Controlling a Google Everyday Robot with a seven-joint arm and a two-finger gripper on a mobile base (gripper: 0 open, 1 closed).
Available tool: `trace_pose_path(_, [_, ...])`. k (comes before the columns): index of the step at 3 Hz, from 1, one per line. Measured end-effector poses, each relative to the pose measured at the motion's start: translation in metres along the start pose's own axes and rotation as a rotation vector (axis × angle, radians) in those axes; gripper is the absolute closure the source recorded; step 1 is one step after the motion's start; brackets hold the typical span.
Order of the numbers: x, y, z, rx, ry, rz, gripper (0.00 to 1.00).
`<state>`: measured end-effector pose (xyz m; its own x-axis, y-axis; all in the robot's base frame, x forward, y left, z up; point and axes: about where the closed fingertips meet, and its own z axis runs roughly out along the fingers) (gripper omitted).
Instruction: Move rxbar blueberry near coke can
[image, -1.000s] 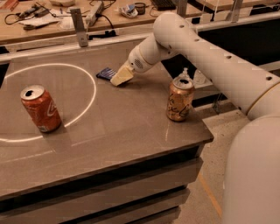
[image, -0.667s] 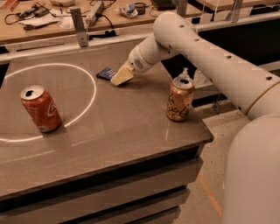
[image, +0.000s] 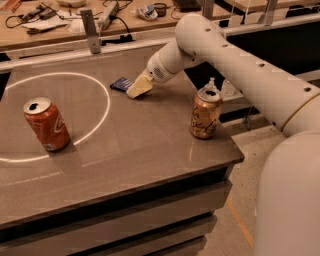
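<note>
The rxbar blueberry (image: 120, 84) is a small flat dark blue wrapper lying on the grey table (image: 150, 145) toward the back middle. My gripper (image: 138, 87) is low over the table, right at the bar's right end and covering part of it. The coke can (image: 47, 124) is red-orange with a silver top and stands upright at the left, inside a ring of white light, well apart from the bar.
A peach can with dark script (image: 205, 114) stands upright near the table's right edge, under my arm (image: 235, 55). A cluttered wooden bench (image: 75, 20) runs behind the table. The table's front edge and right corner drop to the floor (image: 235, 220).
</note>
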<state>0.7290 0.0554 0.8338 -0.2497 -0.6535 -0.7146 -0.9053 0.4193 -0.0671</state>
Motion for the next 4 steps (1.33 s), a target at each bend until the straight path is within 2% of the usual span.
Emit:
trace_pose_path(1, [-0.008, 0.03, -0.006, -0.058, 0.03, -0.093, 1.0])
trace_pose_path(2, [-0.002, 0.042, -0.008, -0.096, 0.062, -0.145, 1.0])
trace_pose_path(3, [-0.007, 0.043, -0.013, -0.071, 0.038, -0.155, 1.0])
trace_pose_path(4, [-0.021, 0.06, -0.023, -0.064, 0.017, -0.213, 1.0])
